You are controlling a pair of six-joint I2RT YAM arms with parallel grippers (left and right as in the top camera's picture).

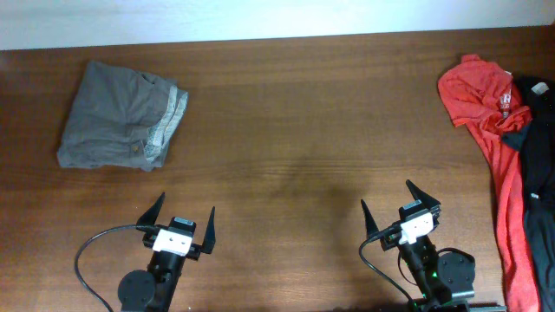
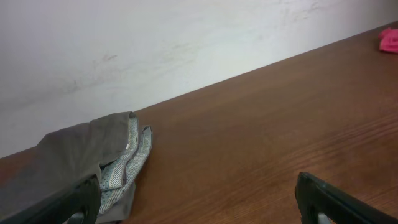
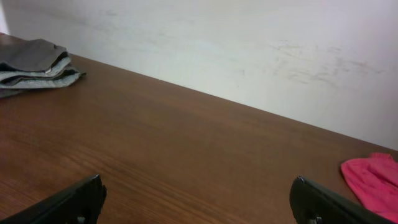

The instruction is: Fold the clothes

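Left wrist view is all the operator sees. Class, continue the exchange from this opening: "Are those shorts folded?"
Observer: Overhead, the shorts form a compact folded bundle in the far-left corner of the table.
Operator: What lies over on the right side?
Observer: A red garment sprawled unfolded along the right edge, beside a black garment.
Operator: Is the right gripper holding anything?
Observer: No, the right gripper is open and empty, near the table's front edge.
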